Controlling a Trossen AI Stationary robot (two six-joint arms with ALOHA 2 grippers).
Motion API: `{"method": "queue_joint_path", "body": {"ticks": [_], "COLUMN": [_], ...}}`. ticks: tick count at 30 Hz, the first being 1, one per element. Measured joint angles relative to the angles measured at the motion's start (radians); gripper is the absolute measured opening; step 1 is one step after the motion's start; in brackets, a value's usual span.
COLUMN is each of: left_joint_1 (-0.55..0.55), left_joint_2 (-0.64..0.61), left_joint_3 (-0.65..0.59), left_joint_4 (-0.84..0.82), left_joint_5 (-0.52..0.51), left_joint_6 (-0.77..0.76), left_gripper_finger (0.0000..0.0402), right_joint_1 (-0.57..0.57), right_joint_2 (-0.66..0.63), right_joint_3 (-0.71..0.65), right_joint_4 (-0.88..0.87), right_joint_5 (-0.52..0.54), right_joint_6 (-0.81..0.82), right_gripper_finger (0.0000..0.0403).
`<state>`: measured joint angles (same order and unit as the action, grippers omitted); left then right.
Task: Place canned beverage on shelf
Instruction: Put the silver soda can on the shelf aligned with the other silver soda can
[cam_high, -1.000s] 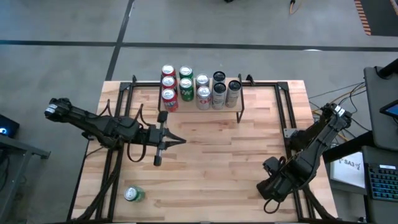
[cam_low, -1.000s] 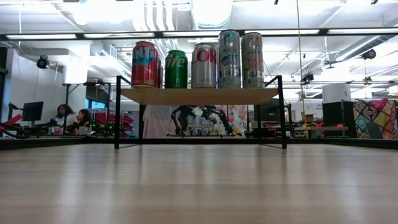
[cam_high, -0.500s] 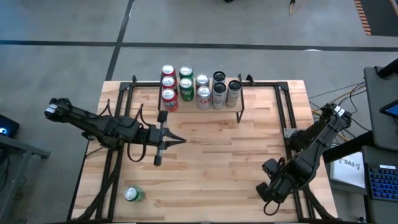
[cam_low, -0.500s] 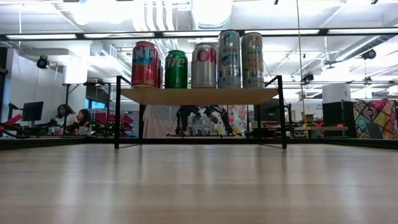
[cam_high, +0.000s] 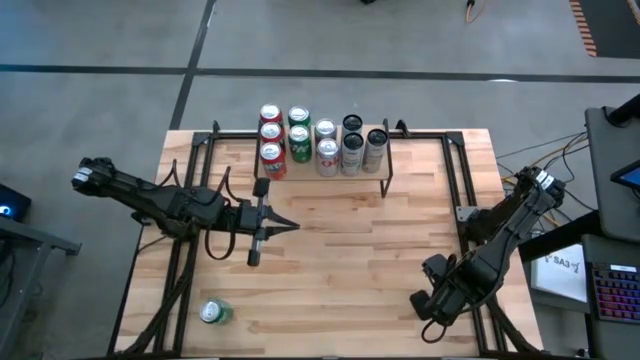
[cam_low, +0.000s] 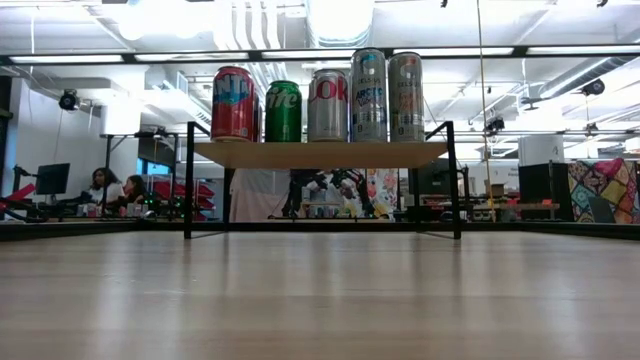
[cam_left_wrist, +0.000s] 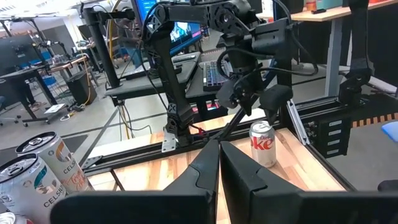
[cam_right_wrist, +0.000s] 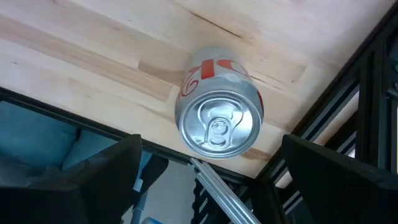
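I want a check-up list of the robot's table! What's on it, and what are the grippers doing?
Surface: light wooden table, bare in the middle.
Job's things: shelf at the far edge, carrying ten upright cans; a silver and red cola can upright near the table's right front corner; a green can near the left front corner.
Clutter: nothing seen.
Grippers: left gripper shut, over the table in front of the shelf; right gripper open, above the cola can, not gripping it.
Cables: wires beyond the right edge.
Surroundings: desks, monitors, seated people far behind.
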<state>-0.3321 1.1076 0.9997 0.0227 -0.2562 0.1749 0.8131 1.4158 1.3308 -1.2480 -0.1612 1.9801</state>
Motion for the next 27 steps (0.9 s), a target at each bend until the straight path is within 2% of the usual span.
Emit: {"method": "queue_joint_path", "body": {"ticks": [16, 27], "left_joint_1": [0.000, 0.000], "left_joint_2": [0.000, 0.000], "left_joint_3": [0.000, 0.000], "left_joint_4": [-0.001, -0.003], "left_joint_5": [0.000, 0.000], "left_joint_6": [0.000, 0.000], "left_gripper_finger": [0.0000, 0.0000], "right_joint_1": [0.000, 0.000], "right_joint_2": [0.000, 0.000], "right_joint_3": [-0.062, -0.195], "right_joint_4": [0.046, 0.214], "right_joint_5": [-0.003, -0.029], "right_joint_6": [0.056, 0.091], "right_gripper_finger": [0.0375, 0.0375]}}
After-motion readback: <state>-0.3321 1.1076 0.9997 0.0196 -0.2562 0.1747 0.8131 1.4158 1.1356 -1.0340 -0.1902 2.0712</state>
